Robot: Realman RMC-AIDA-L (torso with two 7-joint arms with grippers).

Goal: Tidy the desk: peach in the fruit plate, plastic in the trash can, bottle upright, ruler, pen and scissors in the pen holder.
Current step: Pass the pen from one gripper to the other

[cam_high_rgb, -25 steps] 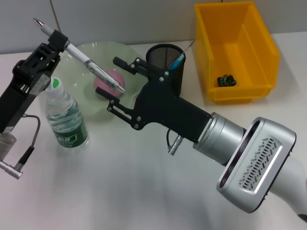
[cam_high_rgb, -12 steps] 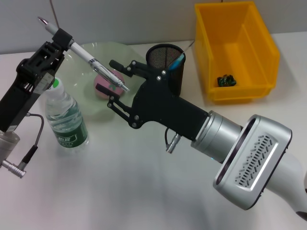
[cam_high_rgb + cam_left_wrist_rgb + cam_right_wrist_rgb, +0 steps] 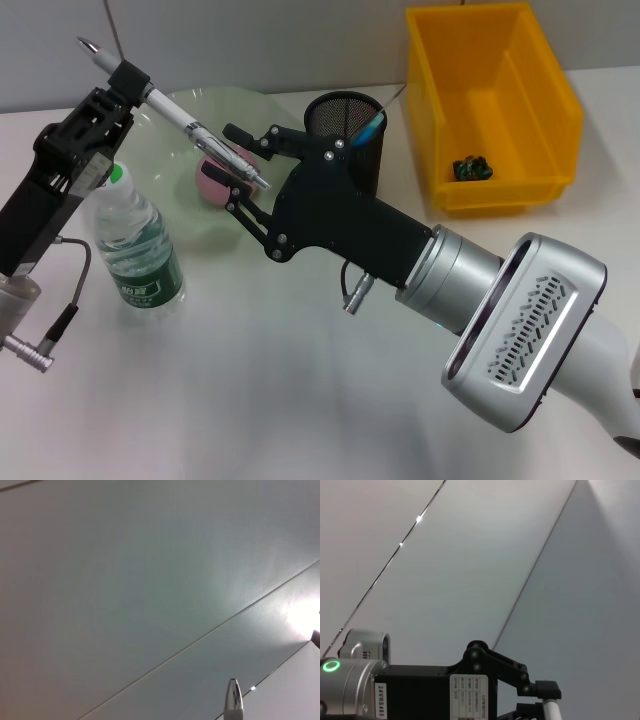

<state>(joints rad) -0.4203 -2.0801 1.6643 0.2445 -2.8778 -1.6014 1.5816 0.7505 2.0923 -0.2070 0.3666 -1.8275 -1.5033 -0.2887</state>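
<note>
White plastic barrel, chrome tip and clip: the pen (image 3: 170,113) sits clamped in the left gripper (image 3: 128,85) at upper left of the head view, held near its writing end and slanting down to the right, its push-button end reaching between the spread fingers of the right gripper (image 3: 232,165). The right gripper stands open around that lower end, one finger (image 3: 248,134) above and one finger (image 3: 224,176) below, not yet closed on it; the step in hand is judged a transfer from left to right. In the left wrist view only the pen's chrome end (image 3: 233,698) shows against the wall; in the right wrist view the left gripper's black linkage (image 3: 510,675) appears low in the frame. The pen is judged light, stiff and smooth, liable to pivot if pinched off-centre; the sound hold is across the barrel just above the clip, clear of the tapered tip. Below the pen lies the pale green fruit plate (image 3: 265,103) with the pink peach (image 3: 212,180) already in it. The bottle (image 3: 135,240) stands upright at left centre. The black mesh pen holder (image 3: 345,112), a blue item inside, stands right of the plate, partly behind the right arm. The yellow trash can (image 3: 540,90) occupies the upper right, with a small dark scrap (image 3: 472,168) in it.
</note>
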